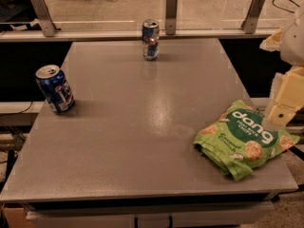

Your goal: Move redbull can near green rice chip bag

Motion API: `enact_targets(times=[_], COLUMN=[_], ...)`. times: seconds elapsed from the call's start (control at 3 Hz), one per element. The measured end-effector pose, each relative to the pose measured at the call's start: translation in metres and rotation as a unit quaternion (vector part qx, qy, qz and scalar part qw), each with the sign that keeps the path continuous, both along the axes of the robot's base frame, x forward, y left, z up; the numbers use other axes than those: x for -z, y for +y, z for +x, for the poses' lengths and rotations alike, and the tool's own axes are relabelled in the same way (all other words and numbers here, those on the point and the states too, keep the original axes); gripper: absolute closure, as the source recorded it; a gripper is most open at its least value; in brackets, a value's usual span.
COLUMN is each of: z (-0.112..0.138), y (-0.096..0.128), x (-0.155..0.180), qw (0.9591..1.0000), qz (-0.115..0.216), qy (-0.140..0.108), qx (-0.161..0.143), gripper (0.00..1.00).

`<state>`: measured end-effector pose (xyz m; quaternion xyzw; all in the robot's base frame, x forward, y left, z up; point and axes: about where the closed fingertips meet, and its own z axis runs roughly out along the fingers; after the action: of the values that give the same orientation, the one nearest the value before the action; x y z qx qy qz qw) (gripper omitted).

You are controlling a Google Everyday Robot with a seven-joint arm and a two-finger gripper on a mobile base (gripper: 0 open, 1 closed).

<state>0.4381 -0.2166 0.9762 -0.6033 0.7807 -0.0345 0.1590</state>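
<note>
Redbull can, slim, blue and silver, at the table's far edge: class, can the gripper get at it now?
Probably yes. The slim metal redbull can stands upright and alone; only bare grey table lies between it and the gripper, which hangs at the right edge by the green rice chip bag.

One high camera at the near edge looks down across the whole surface (142,127), the hand (281,114) at the right edge.
</note>
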Motion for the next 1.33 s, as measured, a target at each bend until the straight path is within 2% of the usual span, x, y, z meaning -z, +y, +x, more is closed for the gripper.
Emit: enact_targets(times=[0.33, 0.67, 1.0, 1.33], z=[0.0, 0.024, 0.079, 0.141], y=[0.0, -0.002, -0.001, 0.013], x=[0.0, 0.008, 0.02, 0.026], qw=[1.0, 0.9996, 0.9967, 0.9902], qz=[0.0, 0.025, 0.066, 0.114], qy=[-0.001, -0.013, -0.04, -0.07], qx=[0.0, 0.005, 0.025, 0.039], gripper=[0.0, 0.0, 0.0, 0.0])
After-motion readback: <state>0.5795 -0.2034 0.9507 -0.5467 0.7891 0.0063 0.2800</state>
